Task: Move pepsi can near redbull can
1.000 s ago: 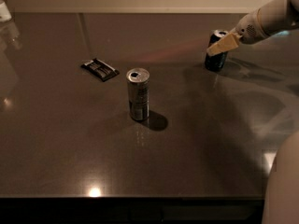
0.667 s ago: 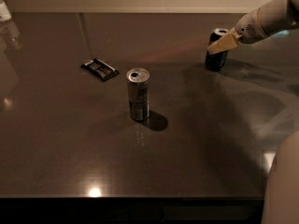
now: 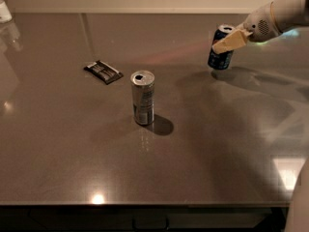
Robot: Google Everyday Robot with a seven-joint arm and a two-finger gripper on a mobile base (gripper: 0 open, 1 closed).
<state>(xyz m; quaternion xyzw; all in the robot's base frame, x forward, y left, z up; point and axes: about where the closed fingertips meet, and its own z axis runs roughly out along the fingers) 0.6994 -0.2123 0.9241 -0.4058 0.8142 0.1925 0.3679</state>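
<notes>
The pepsi can (image 3: 219, 57) is dark blue with a silver top and sits at the far right of the dark table (image 3: 72, 168), tilted slightly. My gripper (image 3: 230, 41) reaches in from the upper right and is shut on the can's upper part, with one tan finger (image 3: 231, 41) across its front. The can looks just off the table surface. The redbull can (image 3: 143, 98), tall, slim and silver, stands upright near the table's middle, well to the left of and nearer than the pepsi can.
A flat black packet (image 3: 103, 71) lies to the left of and behind the redbull can. A white object (image 3: 4, 11) stands at the far left corner. Part of my white body (image 3: 299, 211) shows at the lower right. The table's front edge runs along the bottom.
The pepsi can has risen a little and tilted in my gripper. The redbull can and the packet have not moved.
</notes>
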